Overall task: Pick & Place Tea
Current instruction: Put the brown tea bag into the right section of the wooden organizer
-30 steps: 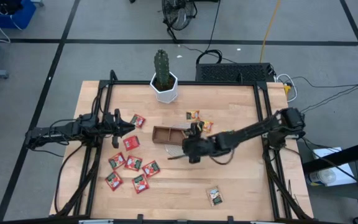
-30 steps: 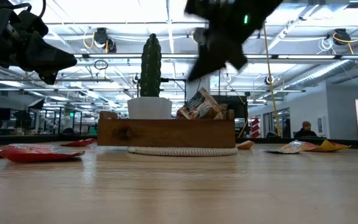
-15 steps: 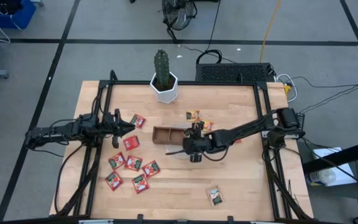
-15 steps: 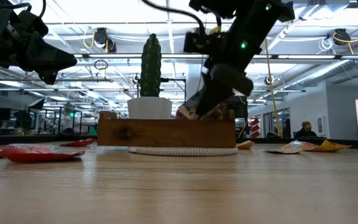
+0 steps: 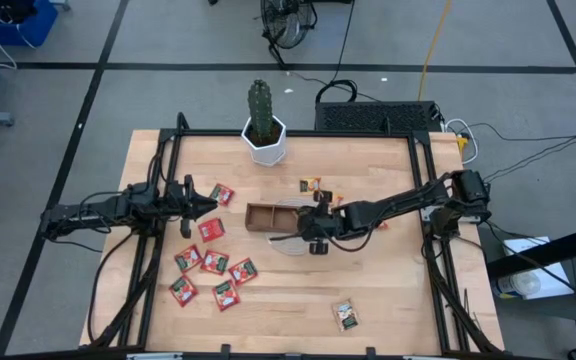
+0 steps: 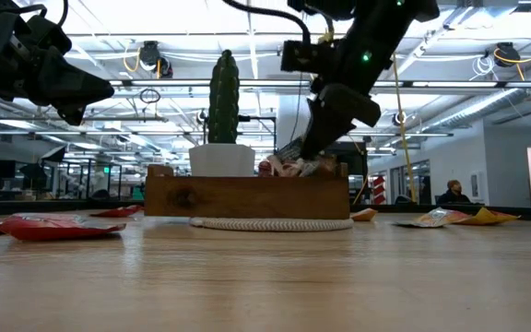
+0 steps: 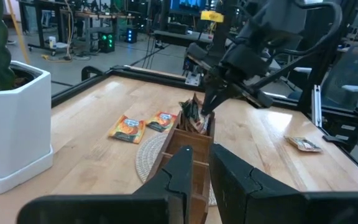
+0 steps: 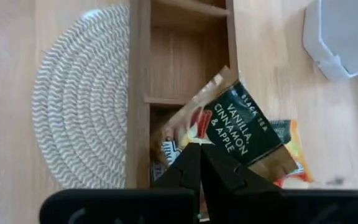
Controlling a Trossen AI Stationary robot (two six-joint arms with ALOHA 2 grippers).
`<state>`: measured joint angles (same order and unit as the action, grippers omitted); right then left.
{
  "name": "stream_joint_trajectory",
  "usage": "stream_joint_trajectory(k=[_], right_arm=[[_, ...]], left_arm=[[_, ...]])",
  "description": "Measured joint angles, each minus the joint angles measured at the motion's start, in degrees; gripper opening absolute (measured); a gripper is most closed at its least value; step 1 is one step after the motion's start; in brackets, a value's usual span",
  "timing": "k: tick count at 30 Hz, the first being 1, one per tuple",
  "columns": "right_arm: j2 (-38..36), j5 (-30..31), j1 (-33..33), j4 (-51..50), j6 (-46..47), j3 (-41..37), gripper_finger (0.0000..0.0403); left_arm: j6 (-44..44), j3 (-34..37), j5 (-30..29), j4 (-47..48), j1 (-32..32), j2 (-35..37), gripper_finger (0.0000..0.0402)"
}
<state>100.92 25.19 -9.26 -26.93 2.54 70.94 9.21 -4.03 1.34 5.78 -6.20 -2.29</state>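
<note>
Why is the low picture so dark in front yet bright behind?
Low view: ceiling lights behind backlight the scene, so the wooden tray, cactus and right gripper look shadowy, and the nearest tabletop is blurred. High view: evenly lit, soft shadows.

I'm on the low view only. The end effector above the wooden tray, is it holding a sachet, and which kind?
Observer: No. The right wrist view shows the right end effector shut and empty, against a dark sachet printed Vanilla, Cinnamon & Apple in the wooden tray.
Operator: How many red sachets lie loose on the table?
Observer: The high view shows seven red sachets, all grouped on the left arm's side of the table.
</note>
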Motion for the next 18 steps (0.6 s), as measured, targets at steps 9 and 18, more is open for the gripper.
stream_joint_trajectory(k=[9,18], right_arm=[[0.0,-2.8,0.3,1.5,3.0,-3.8,0.0000],[0.0,-3.8,0.7,2.4,3.7,-4.7,0.0000]], left_arm=[[0.0,0.0,0.0,0.0,0.0,0.0,0.0058],[0.0,0.0,0.0,0.0,0.0,0.0,0.0058]])
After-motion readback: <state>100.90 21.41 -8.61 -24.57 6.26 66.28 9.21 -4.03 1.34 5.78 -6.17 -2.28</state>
